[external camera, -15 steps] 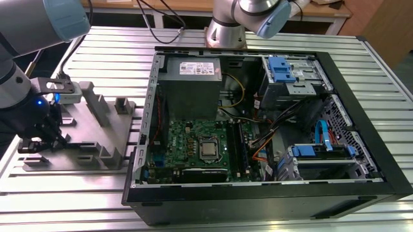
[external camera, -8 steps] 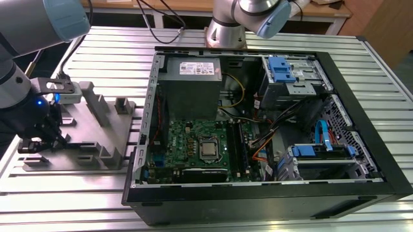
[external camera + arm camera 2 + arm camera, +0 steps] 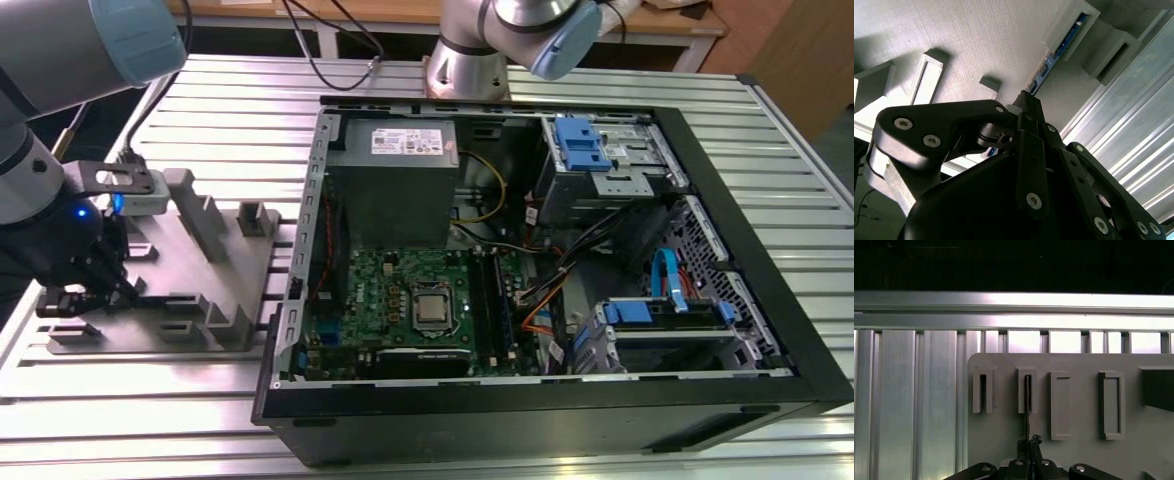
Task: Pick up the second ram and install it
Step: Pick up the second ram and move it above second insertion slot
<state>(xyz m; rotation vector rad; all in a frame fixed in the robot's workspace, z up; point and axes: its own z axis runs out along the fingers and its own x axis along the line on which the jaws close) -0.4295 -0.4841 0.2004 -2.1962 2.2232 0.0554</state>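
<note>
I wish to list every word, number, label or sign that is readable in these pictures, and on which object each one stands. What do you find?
No text can be read here.
White label on the grey power supply: print too small to read.
Processor on the green motherboard: markings too blurred to read.
Second ram: no readable marks.

Ribbed silver metal tabletop (image 3: 904, 405) shines smooth, glossy; light-grey plastic holder plate (image 3: 984, 35) is matt, finely grained; black gripper (image 3: 1027, 102) satin, bright metal screws; second ram (image 3: 1054, 57) dark blue circuit board.
</note>
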